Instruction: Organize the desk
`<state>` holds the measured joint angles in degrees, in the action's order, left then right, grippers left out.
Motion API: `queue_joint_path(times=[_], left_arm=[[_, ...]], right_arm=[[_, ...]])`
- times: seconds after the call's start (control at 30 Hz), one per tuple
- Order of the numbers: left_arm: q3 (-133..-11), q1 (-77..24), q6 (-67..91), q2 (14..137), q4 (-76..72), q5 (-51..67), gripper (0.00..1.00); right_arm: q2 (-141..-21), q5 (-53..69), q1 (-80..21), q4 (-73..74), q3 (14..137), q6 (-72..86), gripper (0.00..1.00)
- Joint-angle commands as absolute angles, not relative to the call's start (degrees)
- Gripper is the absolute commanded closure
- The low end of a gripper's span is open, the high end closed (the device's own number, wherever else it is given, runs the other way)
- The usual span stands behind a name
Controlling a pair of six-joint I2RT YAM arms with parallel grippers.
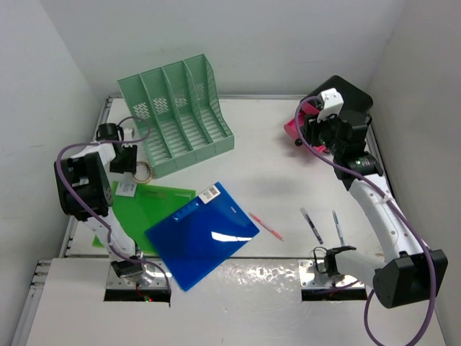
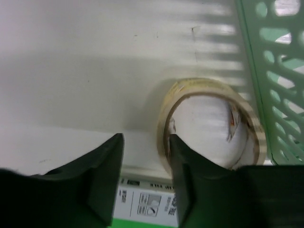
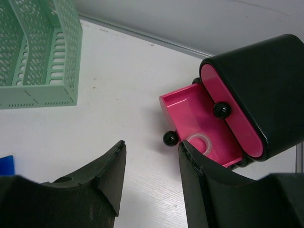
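Left gripper (image 2: 145, 147), fingers apart, at tape roll (image 2: 211, 123) beside green rack (image 2: 280, 71); right gripper (image 3: 151, 152), fingers apart, near open pink drawer (image 3: 199, 126) on desk (image 3: 118, 95).

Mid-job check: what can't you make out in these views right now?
Top view: green folder partly covered by the blue folder; two thin sticks too small to identify.
Left wrist: tape roll blurred, its near rim behind a finger of the left end effector.
Right wrist: pink drawer, near end hidden behind the right end effector.
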<state>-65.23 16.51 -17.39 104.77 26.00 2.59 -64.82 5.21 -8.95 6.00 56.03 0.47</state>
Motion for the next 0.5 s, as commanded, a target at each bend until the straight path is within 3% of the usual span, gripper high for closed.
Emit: queue_joint_path(times=[0.0,0.23,0.33,0.47], left_arm=[[-65.5,17.0,-15.9,107.2,22.4,2.5,0.61],[-63.5,18.1,-15.9,107.2,21.5,4.3,0.84],[-64.4,19.8,-15.1,107.7,22.0,6.6,1.0],[-66.6,23.1,-13.7,106.2,22.6,10.0,1.0]], right_arm=[[-64.3,6.8,-9.4,3.5,56.0,1.8,0.53],[-63.8,6.3,-9.3,4.6,56.1,1.8,0.53],[-63.5,6.8,-9.4,4.7,56.1,2.2,0.53],[-63.1,7.3,-9.5,4.9,55.9,3.0,0.53]])
